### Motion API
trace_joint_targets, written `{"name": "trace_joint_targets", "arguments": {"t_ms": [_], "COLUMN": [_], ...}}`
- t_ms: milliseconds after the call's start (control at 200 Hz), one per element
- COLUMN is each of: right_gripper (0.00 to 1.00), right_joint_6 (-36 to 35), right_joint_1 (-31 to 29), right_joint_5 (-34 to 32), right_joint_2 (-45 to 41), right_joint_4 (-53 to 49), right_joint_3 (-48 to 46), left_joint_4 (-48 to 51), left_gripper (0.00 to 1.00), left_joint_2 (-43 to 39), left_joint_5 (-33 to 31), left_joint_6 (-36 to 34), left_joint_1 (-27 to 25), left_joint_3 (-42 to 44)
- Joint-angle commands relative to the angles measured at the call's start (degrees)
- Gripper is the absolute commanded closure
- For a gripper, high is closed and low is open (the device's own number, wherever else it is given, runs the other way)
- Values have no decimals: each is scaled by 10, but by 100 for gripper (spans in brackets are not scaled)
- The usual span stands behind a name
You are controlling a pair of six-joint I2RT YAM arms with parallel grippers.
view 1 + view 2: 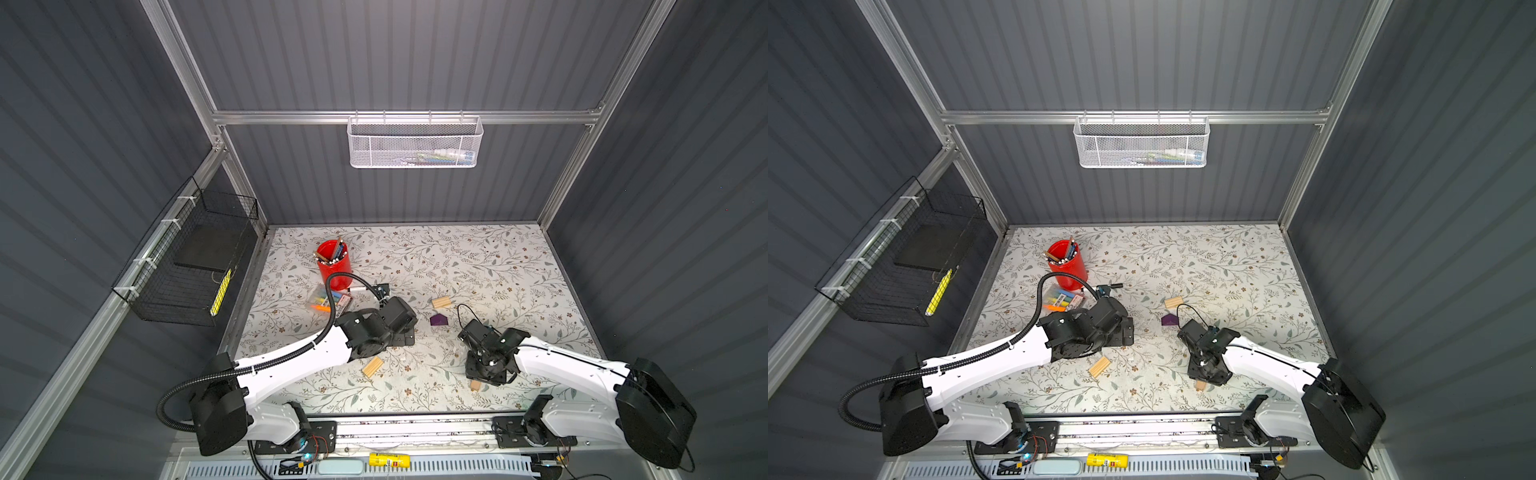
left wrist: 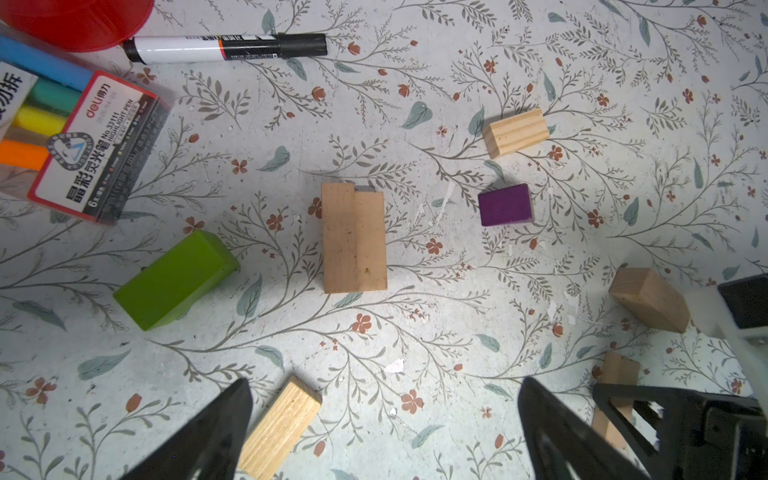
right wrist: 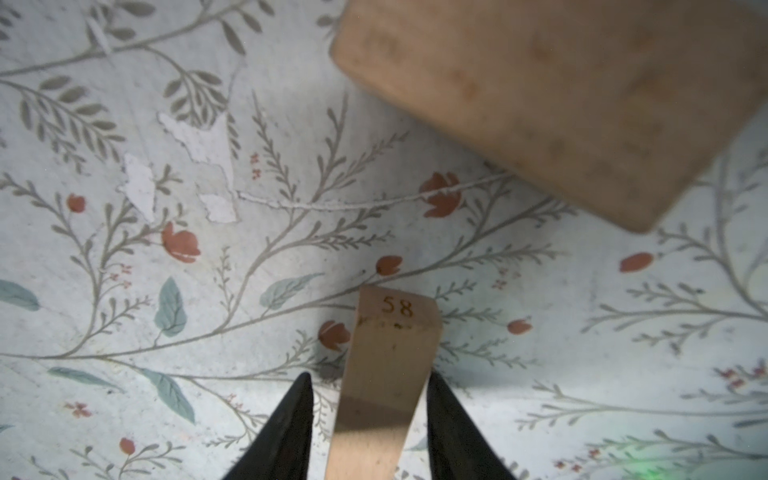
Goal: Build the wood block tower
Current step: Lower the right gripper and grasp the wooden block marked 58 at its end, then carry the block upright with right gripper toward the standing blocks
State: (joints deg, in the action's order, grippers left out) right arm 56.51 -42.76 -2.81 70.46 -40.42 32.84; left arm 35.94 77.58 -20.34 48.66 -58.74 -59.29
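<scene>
Wood blocks [image 2: 354,239], pale, some grooved, lying scattered

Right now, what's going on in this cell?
The right gripper is down at the table with its jaws either side of a narrow wood block marked 58; a gap shows on one side, so no firm grip yet. The left gripper hovers wide open near two wood bricks set together. The lime-green block, purple block and other bricks lie scattered; no tower stands.
</scene>
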Motion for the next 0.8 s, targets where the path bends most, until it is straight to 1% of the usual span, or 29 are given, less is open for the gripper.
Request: {"name": "trace_joint_targets", "arguments": {"t_ms": [0,230,420,650,795], "right_gripper": [60,70,77,78,79], "right_joint_6": [0,-10,-25,-47,-60], "right_joint_1": [2,2,2,-5,-14], "right_joint_5": [2,7,12,29,47], "right_joint_2": [6,17,11,13,53], "right_joint_4": [5,8,1,-5,10], "right_joint_3": [-9,-7,8,65,119], "left_joint_4": [2,0,0,13,31], "left_gripper": [0,0,0,0,0], "left_joint_2": [0,3,-3,-31,-53], "left_joint_5": [7,10,4,-19,-34], "left_joint_6": [-15,-17,-16,-15,-11], "left_joint_1": [1,1,2,9,18], "left_joint_3": [-9,-9,-5,6,16]}}
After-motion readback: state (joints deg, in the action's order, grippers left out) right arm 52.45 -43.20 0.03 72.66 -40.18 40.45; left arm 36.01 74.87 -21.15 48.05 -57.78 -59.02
